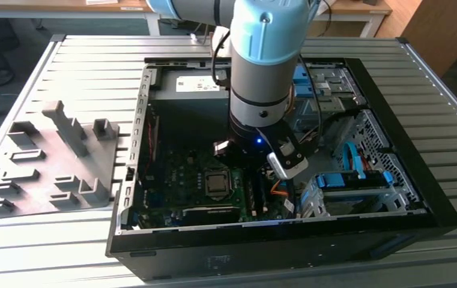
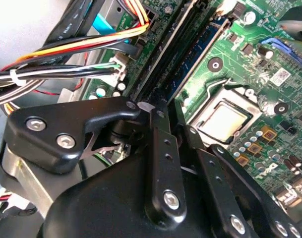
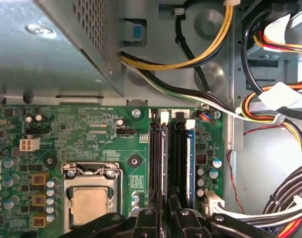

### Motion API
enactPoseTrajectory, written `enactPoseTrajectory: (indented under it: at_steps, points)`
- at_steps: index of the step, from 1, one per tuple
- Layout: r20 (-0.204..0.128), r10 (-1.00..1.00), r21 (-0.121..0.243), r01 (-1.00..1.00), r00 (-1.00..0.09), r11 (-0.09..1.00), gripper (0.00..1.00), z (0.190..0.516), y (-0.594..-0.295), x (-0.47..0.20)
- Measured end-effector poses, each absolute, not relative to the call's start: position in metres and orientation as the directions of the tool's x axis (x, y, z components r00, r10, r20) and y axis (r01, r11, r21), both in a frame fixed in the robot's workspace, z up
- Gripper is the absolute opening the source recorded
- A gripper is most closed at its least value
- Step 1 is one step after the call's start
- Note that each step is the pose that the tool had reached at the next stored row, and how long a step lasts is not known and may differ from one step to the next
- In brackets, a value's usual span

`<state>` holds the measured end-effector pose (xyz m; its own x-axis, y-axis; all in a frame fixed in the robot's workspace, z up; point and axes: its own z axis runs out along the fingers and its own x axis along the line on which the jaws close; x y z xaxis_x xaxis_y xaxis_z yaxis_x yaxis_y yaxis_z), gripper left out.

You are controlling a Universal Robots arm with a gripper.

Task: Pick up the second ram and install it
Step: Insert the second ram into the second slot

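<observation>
We are holding the gripper (image 3: 163, 210) low over the motherboard slots (image 3: 171, 163), fingers part open around the second ram (image 3: 162, 163), seating unfinished.

An open black computer case (image 1: 357, 240) lay on a slatted metal table (image 1: 92, 54), green motherboard (image 3: 91, 134) and silver processor (image 3: 90, 204) exposed, blue drive brackets (image 1: 348, 180) at lower right, grey fixture tray (image 1: 44, 162) at left.

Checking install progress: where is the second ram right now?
In both wrist views the second ram stands not yet fully seated among the black motherboard slots, beside the processor socket, between the gripper fingers.
</observation>
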<state>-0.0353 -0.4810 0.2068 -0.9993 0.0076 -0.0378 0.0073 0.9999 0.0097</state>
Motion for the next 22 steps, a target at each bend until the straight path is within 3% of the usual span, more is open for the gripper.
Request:
enactPoseTrajectory:
  at_steps: [8,9,11,22]
  points:
    - [-0.039,0.010,0.010,0.009,-0.999,1.000,0.20,0.242,-0.478,-0.036]
    - [-0.039,0.010,0.010,0.010,-0.999,1.000,0.13,0.246,-0.477,-0.035]
    - [-0.039,0.010,0.009,0.010,-0.999,1.000,0.10,0.254,-0.477,-0.036]
    - [-0.039,0.010,0.009,0.010,-0.999,1.000,0.10,0.256,-0.477,-0.036]
